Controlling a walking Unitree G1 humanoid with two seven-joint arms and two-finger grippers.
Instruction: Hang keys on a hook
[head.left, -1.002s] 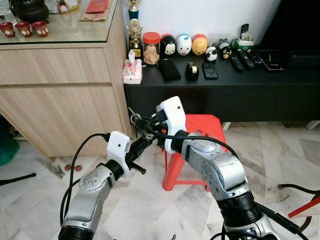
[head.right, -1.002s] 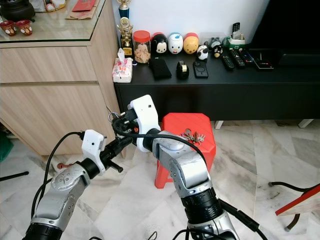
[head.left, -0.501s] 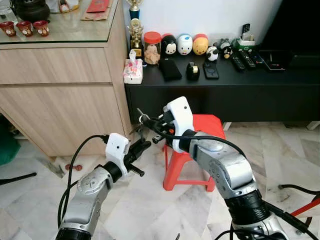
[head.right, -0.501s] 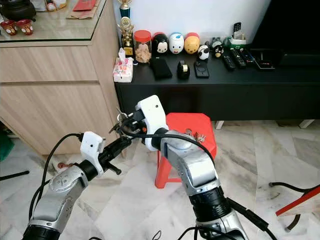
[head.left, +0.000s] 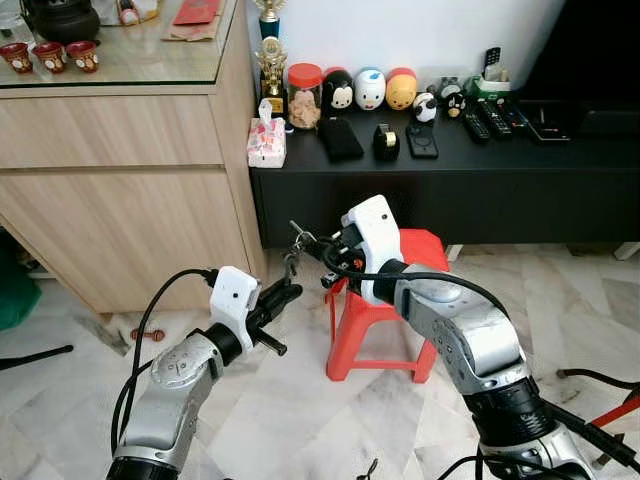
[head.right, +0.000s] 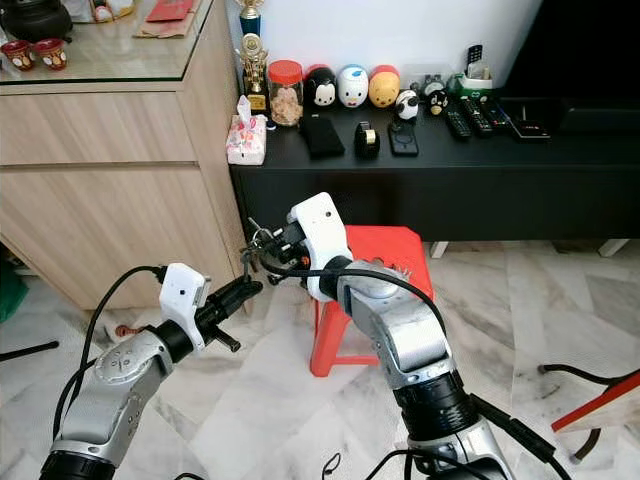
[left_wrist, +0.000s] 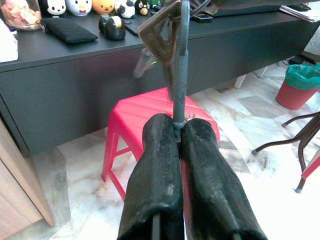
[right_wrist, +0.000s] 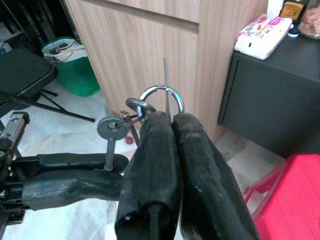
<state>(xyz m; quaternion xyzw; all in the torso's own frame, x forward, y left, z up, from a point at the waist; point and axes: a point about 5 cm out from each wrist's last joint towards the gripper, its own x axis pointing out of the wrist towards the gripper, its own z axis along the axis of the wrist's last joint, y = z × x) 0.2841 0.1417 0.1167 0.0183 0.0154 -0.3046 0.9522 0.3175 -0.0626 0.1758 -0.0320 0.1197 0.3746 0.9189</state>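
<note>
My left gripper (head.left: 288, 292) is shut on a key of the bunch (left_wrist: 179, 65) that stands up from between its fingertips (left_wrist: 160, 130). My right gripper (head.left: 305, 240) is shut on a silver key ring (right_wrist: 161, 95), held just above and slightly right of the left gripper. The other keys (head.left: 292, 262) dangle from the ring against the top of this key. This key's round flat end (right_wrist: 112, 127) sits right beside the ring. A second small bunch of keys (head.right: 395, 270) lies on the red stool (head.left: 405, 248).
The red plastic stool stands just behind the grippers on the marble floor. A wooden cabinet (head.left: 120, 200) is at the left. A low black console (head.left: 450, 170) carries toys, remotes and a tissue pack (head.left: 265, 143). A green bag (right_wrist: 70, 60) is by the cabinet.
My right gripper has carried the key ring to the right and a little forward, away from the left gripper. The left gripper has stayed nearly still.
</note>
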